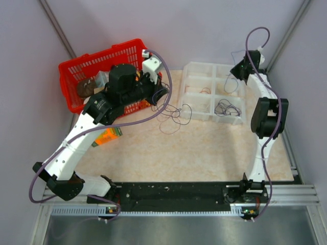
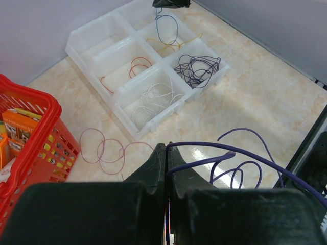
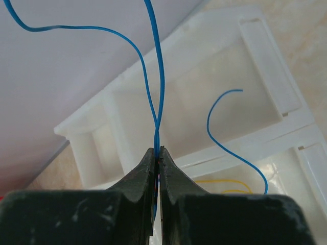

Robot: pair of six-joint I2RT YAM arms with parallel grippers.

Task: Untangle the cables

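My left gripper (image 2: pixel 167 149) is shut on a purple cable (image 2: pixel 240 153) that loops out to its right above the table. In the top view the left gripper (image 1: pixel 162 95) sits beside the red basket, over a cluster of loose cables (image 1: pixel 173 115). A thin dark red cable (image 2: pixel 102 150) lies curled on the table. My right gripper (image 3: pixel 157 149) is shut on a blue cable (image 3: pixel 161 76) above the clear divided tray (image 3: pixel 255 135). In the top view the right gripper (image 1: pixel 236 71) hangs over the tray's back right part.
The clear tray (image 2: pixel 125 120) holds white (image 2: pixel 153 99), red (image 2: pixel 135 66), dark (image 2: pixel 196 69) and yellow (image 2: pixel 171 46) cables in separate compartments. A red basket (image 1: pixel 69 71) with packets stands at back left. An orange packet (image 1: pixel 107 135) lies under the left arm.
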